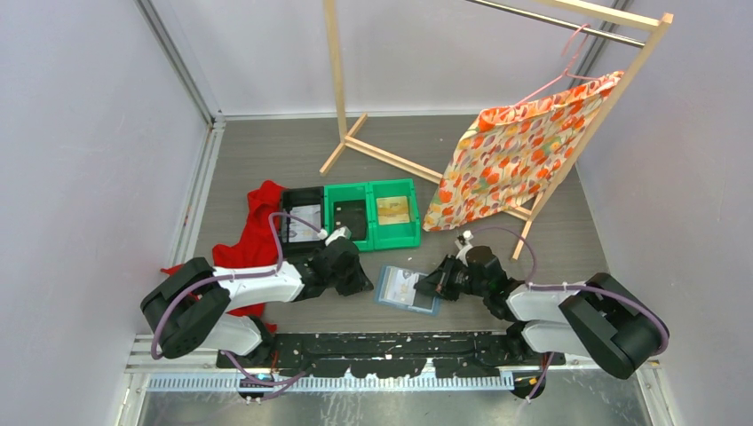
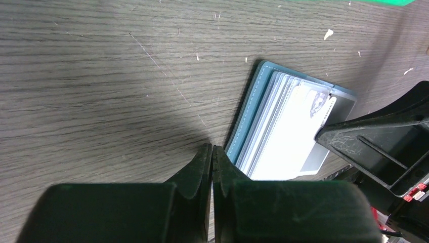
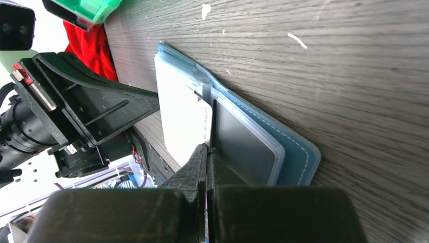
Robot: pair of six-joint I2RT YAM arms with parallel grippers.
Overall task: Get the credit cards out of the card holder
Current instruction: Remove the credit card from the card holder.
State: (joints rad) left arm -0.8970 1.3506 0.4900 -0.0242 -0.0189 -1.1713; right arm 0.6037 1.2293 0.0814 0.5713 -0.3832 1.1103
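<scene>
Slate-blue holder [image 1: 395, 287] lies open on the grey wood table [image 1: 266, 151], at 6 o'clock of the green bins [image 1: 370, 217]. Whitish card [image 3: 179, 116] and greyish card [image 3: 245, 144] sit in its pockets. Left gripper [image 2: 212, 152] is at the holder's 9 o'clock edge, fingers pressed together on nothing. Right gripper [image 3: 207, 152] is at 3 o'clock, fingers closed, tips at the cards' edge; can't tell if a card is pinched.

Card holder [image 1: 404, 288] lay open on the table [image 1: 266, 151] near the front edge. Left gripper [image 1: 366, 286] sat just left of it, and right gripper [image 1: 424, 288] over its right edge. Credit cards [image 2: 288, 136] sat in its pockets. Behind it was a row of three bins [image 1: 368, 213] (side by side). Cloth [image 1: 253, 240] lay left of the bins, and the garment rack [image 1: 391, 155] stood at the back right.
</scene>
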